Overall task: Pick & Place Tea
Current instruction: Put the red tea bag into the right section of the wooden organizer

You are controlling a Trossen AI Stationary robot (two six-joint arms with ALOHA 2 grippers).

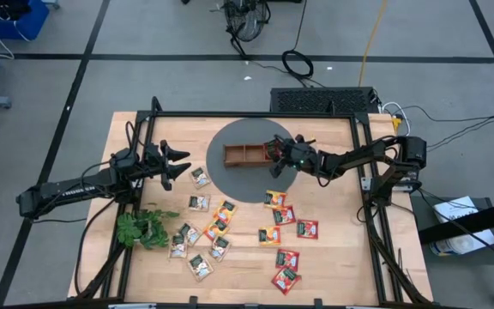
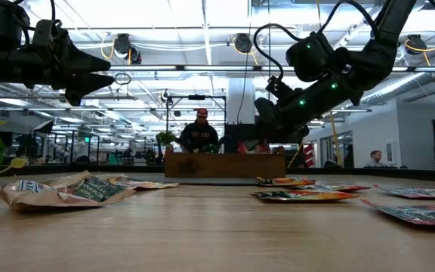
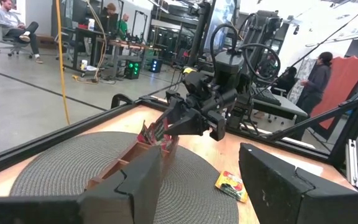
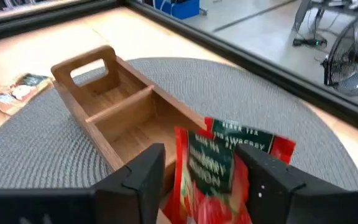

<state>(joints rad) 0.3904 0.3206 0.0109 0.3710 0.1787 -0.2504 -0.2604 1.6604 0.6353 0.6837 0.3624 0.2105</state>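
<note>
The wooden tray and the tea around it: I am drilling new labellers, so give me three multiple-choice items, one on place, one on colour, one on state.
1. What does the wooden tray stand on?
A. a round grey mat
B. bare wood
C. a blue bin

2. What colour are the sachets between the right pincer's fingers?
A. red
B. purple
C. black

3. How are the tray's two compartments nearest its handle?
A. empty
B. heaped with sachets
C. holding the plant sprig

Key: 1 A, the grey mat rings the tray in the high view. 2 A, the red sachets fill the right wrist view. 3 A, bare wood shows in both. The left pincer waits over the table's left side.
</note>
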